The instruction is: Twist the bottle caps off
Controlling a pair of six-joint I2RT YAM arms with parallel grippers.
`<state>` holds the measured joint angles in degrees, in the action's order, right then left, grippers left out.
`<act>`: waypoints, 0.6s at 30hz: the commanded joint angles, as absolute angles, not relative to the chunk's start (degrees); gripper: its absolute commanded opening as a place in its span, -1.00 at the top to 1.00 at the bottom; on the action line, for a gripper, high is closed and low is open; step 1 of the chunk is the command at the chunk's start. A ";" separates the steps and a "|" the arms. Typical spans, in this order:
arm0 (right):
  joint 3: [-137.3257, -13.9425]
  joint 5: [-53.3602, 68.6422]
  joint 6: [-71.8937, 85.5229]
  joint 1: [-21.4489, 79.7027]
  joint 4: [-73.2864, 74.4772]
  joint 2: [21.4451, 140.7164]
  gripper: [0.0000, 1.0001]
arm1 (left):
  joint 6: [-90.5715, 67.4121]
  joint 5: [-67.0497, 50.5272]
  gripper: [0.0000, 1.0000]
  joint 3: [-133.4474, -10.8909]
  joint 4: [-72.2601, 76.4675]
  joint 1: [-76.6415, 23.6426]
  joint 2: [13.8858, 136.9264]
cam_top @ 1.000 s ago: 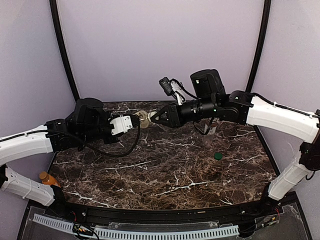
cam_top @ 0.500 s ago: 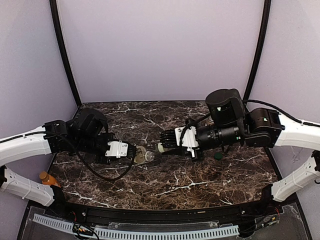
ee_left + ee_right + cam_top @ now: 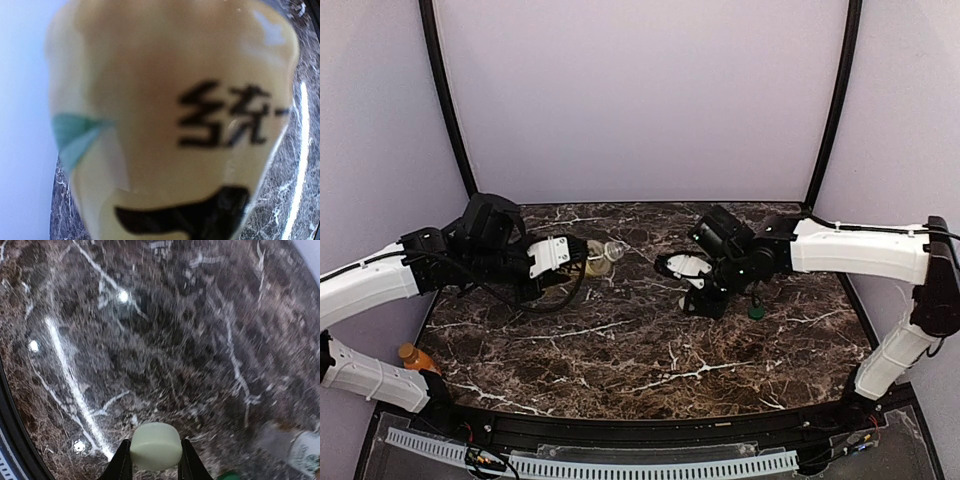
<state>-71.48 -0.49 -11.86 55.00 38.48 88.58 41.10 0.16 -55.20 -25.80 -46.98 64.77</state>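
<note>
Right wrist view: right gripper (image 3: 155, 452) clamps the cream cap (image 3: 155, 442) over the table (image 3: 175, 340); left gripper (image 3: 576, 262) grips the yellow bottle (image 3: 601, 256) sideways, neck toward the cap.

Only legible print is on the yellow-labelled bottle (image 3: 165, 125), filling the view straight ahead of the left gripper (image 3: 578, 262); dark characters "统" then a stroke reading "一", cut off at the label's right edge; below them a larger black stroke, cropped, unreadable; short bottle (image 3: 295, 447), right of the cream cap (image 3: 155, 444) in the right gripper (image 3: 155, 456), has a white label with greenish print, too blurred to read
</note>
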 commanded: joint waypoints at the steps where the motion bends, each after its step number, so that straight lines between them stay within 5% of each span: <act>1: -65.26 6.50 1.58 53.26 43.65 94.00 1.00 | 28.97 -7.06 0.99 -59.55 -24.97 -42.94 62.63; 10: -62.91 7.56 5.93 52.82 40.18 104.37 0.98 | 22.67 -21.41 0.99 -61.85 -28.78 -40.90 61.88; 18: -64.97 5.35 5.89 52.82 42.43 103.80 0.02 | 23.31 -27.08 0.99 -61.98 -30.97 -40.76 61.46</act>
<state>-63.77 6.76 5.04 53.12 40.40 102.96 23.81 -22.68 -61.04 -28.34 -41.08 62.59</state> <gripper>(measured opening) 0.430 0.225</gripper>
